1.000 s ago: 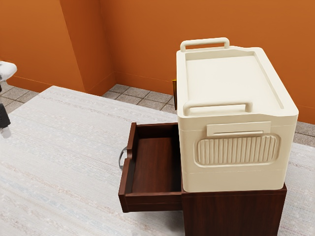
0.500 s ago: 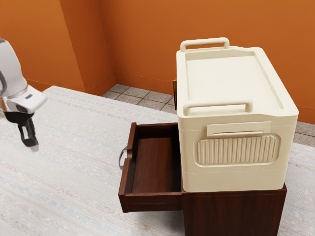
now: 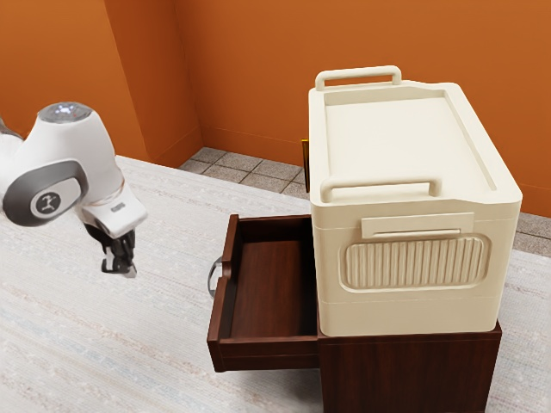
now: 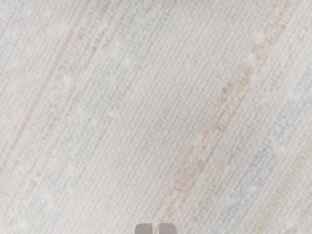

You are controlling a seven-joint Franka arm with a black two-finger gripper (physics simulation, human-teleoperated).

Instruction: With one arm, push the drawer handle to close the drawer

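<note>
Fingers (image 3: 128, 266) nearly together above table (image 3: 164, 344), apart from handle (image 3: 212, 275); drawer (image 3: 271, 288) open.

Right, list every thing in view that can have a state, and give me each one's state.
Drawer: open, pulled out of the cabinet.
Drawer handle: untouched.
Cabinet: upright on the table.
Cream case: upright, resting on the cabinet.
Case's top handles: raised above its top.
Gripper: pointing down above the table, apart from the drawer handle.

The arm (image 3: 96, 162) has rounded white shells, a dark-marked disc (image 3: 46, 203) ringed in grey, and a black end effector (image 3: 120, 273).
</note>
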